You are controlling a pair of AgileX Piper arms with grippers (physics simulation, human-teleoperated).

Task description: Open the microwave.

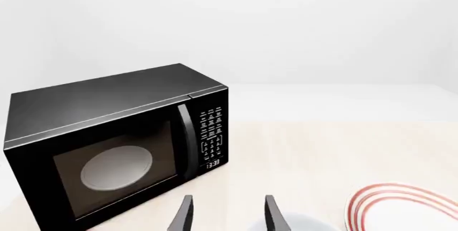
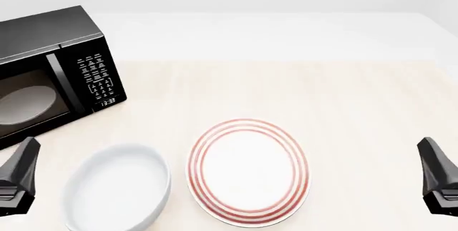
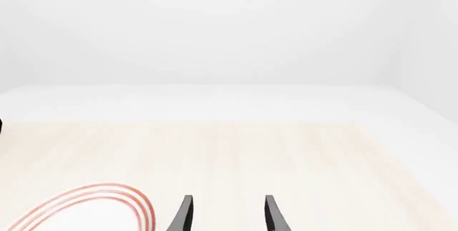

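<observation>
A heavy, rigid black microwave (image 1: 115,145) sits door shut, ahead of the empty, parted left fingers (image 1: 184,215). Its vertical door handle (image 1: 187,140) looks the likeliest grip. Right fingers (image 3: 272,215) likewise parted, empty.

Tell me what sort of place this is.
Likely a simulated kitchen tabletop: a black microwave sits on a pale wooden table, with a white bowl and a red-ringed plate nearby.
</observation>
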